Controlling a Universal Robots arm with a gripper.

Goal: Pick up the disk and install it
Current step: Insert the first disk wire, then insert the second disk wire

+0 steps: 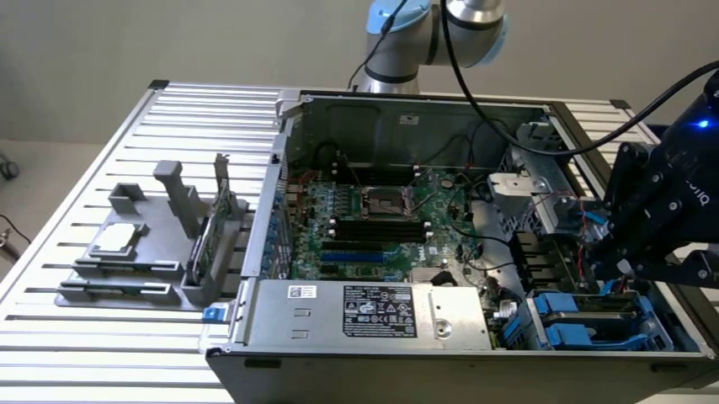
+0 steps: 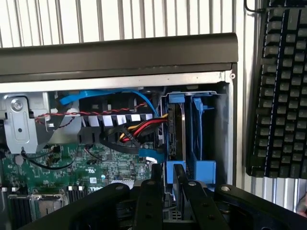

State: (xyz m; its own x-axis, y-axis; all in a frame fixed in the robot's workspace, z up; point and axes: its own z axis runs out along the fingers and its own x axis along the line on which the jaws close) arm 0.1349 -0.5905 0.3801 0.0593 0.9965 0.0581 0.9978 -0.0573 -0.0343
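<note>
Currently: gripper (image 2: 167, 173), fingers narrowly parted and empty, just above the edge of the disk (image 2: 181, 139), which stands upright in the blue drive bay (image 1: 595, 324), four o'clock in the computer case (image 1: 337, 370).

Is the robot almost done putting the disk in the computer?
Nearly. The disk already stands in the blue bay at the computer case corner. The gripper sits right above its edge, fingers on either side. Whether it's pushed fully home, I can't tell.

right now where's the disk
The disk sits in the blue drive bay at the computer case's front corner on the exterior view's right, beside the power-supply box, directly under the tool.
</note>
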